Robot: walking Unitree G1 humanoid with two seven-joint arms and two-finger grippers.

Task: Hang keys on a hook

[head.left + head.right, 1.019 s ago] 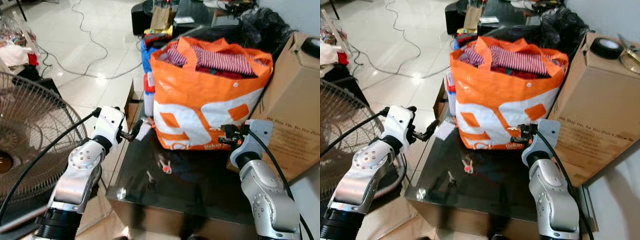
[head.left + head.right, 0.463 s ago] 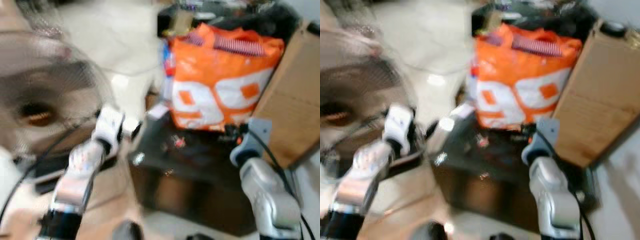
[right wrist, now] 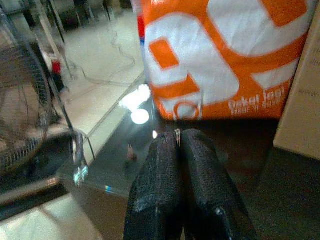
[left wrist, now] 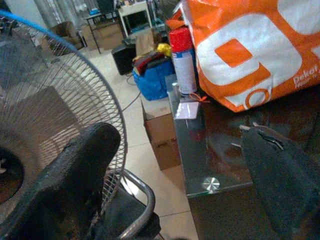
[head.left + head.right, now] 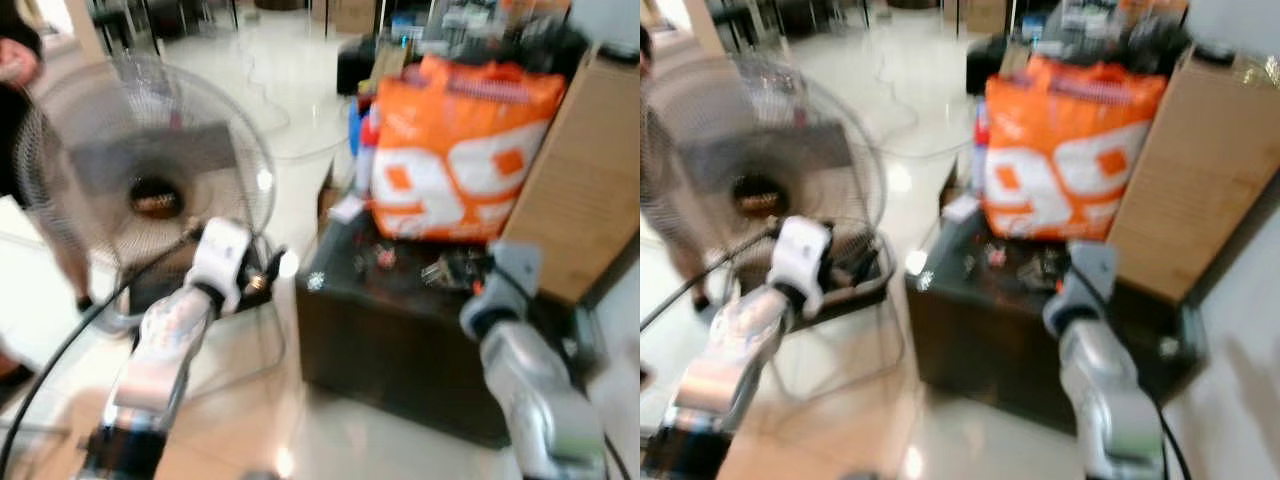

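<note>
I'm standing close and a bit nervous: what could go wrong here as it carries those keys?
1. The right end effector pinches the keys only at its fingertips. The blurred head views suggest the robot is moving, so they might slip out.
2. The open left end effector hangs close to the fan grille and could snag it.
3. A person stands just beyond the fan, possibly in the way.

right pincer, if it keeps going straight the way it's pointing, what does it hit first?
Most likely the orange bag. In the right wrist view the right pincer, fingers pressed together, points over the dark glass table at the bag's lower front. Depth is unclear, so it may graze the tabletop first.
</note>
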